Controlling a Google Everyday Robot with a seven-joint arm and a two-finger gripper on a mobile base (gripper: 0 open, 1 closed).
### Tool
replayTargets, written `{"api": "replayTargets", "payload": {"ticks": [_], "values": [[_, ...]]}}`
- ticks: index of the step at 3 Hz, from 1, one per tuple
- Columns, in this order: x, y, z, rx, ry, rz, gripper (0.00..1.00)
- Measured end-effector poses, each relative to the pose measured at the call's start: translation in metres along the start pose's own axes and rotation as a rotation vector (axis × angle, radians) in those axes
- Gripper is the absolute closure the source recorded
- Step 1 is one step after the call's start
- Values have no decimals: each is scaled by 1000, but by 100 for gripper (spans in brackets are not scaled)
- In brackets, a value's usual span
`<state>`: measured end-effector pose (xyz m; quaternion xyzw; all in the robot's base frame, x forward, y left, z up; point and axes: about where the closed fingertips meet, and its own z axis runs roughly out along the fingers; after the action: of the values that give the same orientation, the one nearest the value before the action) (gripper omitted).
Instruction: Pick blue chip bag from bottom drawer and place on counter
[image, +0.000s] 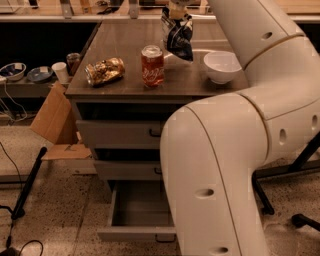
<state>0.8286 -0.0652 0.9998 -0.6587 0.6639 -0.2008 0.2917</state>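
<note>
The blue chip bag hangs from my gripper above the counter, between the red can and the white bowl. The gripper is shut on the top of the bag; the bag's lower end is just above or touching the counter, I cannot tell which. The bottom drawer is pulled open below and looks empty where it shows. My white arm covers its right part.
A red soda can stands at the counter's front middle. A crushed golden-brown bag lies to its left. A white bowl sits at the right. A cardboard box leans left of the cabinet. Cables lie on the floor.
</note>
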Motion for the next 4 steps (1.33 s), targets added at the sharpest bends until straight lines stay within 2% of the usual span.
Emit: {"api": "replayTargets", "payload": {"ticks": [1,4], "values": [[4,-1,8,4,16,33,100],[16,1,23,62,31,261,100]]}}
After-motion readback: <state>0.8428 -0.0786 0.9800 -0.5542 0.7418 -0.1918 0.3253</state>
